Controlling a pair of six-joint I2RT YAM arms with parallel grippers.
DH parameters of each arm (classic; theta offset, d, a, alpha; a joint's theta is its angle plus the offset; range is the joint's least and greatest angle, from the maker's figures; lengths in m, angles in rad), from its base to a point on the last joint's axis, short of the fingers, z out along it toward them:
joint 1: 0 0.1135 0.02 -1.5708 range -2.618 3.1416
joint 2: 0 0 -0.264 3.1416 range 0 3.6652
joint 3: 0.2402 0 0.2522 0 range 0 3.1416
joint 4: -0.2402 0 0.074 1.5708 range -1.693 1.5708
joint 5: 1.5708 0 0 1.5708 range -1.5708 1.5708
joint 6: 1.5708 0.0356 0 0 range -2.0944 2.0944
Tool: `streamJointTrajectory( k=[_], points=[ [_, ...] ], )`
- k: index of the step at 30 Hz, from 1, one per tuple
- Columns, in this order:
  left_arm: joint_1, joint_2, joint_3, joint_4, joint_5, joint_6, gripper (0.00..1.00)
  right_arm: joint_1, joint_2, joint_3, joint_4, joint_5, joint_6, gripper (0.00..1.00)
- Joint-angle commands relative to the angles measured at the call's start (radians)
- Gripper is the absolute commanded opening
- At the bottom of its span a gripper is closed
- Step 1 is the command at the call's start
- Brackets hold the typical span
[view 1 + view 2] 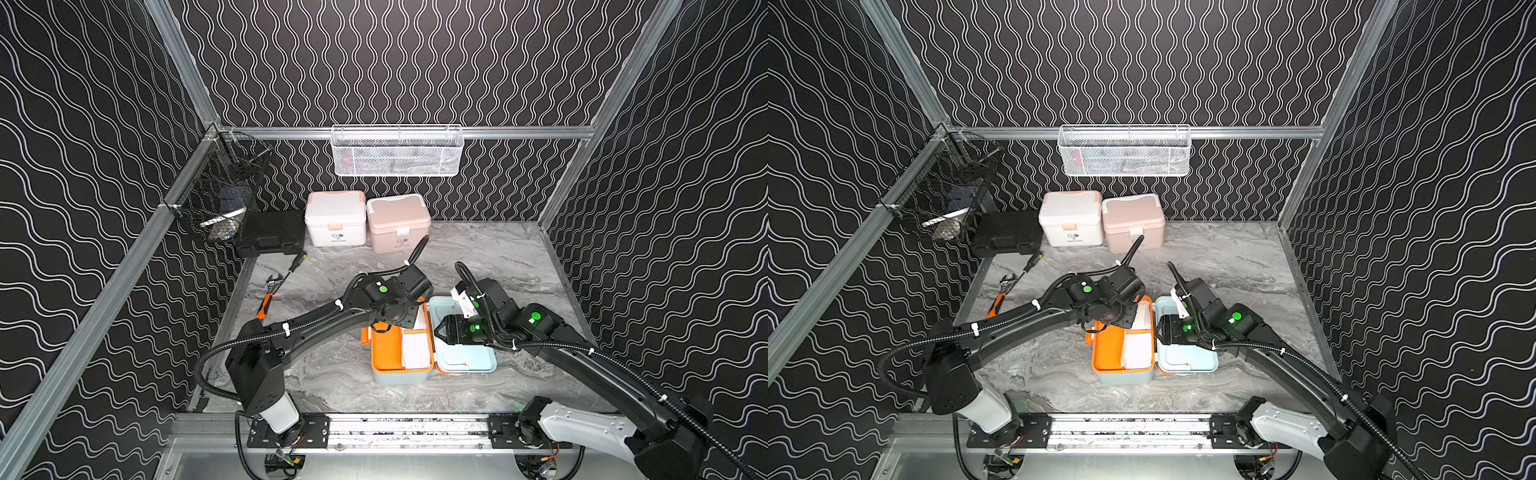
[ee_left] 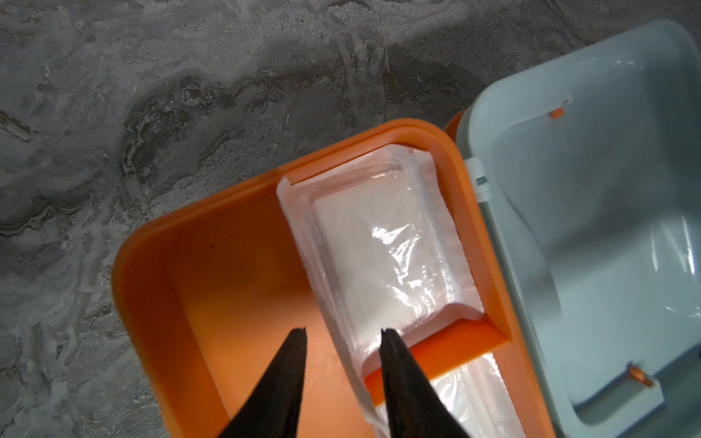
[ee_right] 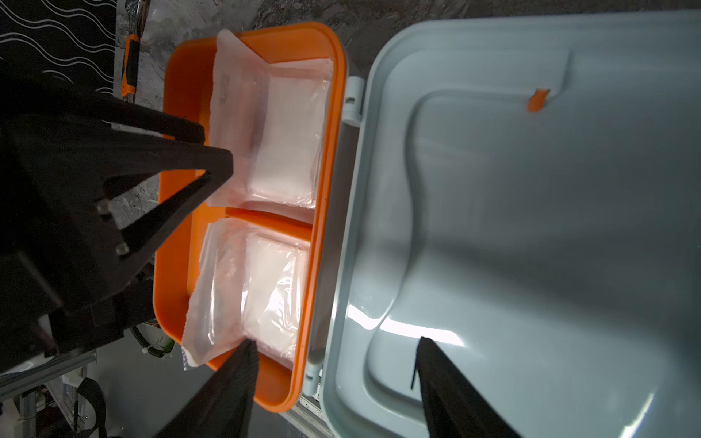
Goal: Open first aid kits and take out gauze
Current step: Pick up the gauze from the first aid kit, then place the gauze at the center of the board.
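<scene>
From where I stand, the light blue kit (image 1: 399,376) sits open near the front middle of the marble table (image 1: 478,257). Its long axis runs from near to far. Its lid (image 1: 469,361) is thrown flat to the right, inside facing up, and is joined to the box along the long hinge side.

An orange tray (image 1: 384,349) fills the box, with one long bare compartment on the left and two smaller ones on the right. Each small compartment holds gauze. The far gauze packet (image 2: 383,246) lies lengthwise along the box with its sealed end toward the far wall. Its left edge curls up against the inner divider. The near gauze packet (image 3: 261,288) lies the same way, with a corner riding over the tray rim.

The left gripper (image 2: 343,333) points down at the near left corner of the far packet. Its jaws are partly apart and the raised edge stands between them. I can't quite tell whether either tip touches it.

The right gripper (image 3: 335,347) is spread wide and holds nothing. It straddles the hinge, with one finger over the near packet and the other over the lid.

The white kit (image 1: 336,220) and pink kit (image 1: 398,226) stand shut against the back wall.
</scene>
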Motion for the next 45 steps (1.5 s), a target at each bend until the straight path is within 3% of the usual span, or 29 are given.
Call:
streamJointTrajectory(
  k=[1,11,18,25,28,37,45],
  points=[
    [0.006,0.008,0.004,0.008,0.005,0.006,0.36,0.0,0.005,-0.002,0.031,0.003,0.005,0.68],
    [0.032,-0.039,-0.018,0.003,0.017,0.005,0.0,0.0,0.017,0.009,0.037,-0.006,0.003,0.68],
    [0.055,-0.139,-0.043,0.02,0.066,0.003,0.0,0.002,0.008,0.021,0.042,-0.012,0.0,0.72],
    [0.117,-0.237,-0.055,0.013,0.103,0.018,0.0,0.005,-0.004,0.059,0.064,-0.055,-0.006,0.92],
    [0.179,-0.274,-0.068,0.0,0.124,0.042,0.0,0.018,0.001,0.075,0.089,-0.088,-0.01,1.0],
    [0.458,-0.352,-0.092,-0.062,0.179,0.159,0.0,0.108,0.059,0.097,0.158,-0.097,0.008,1.0],
    [0.697,-0.299,-0.094,-0.076,0.142,0.257,0.0,0.144,0.097,0.088,0.184,-0.095,0.011,1.0]
  ],
)
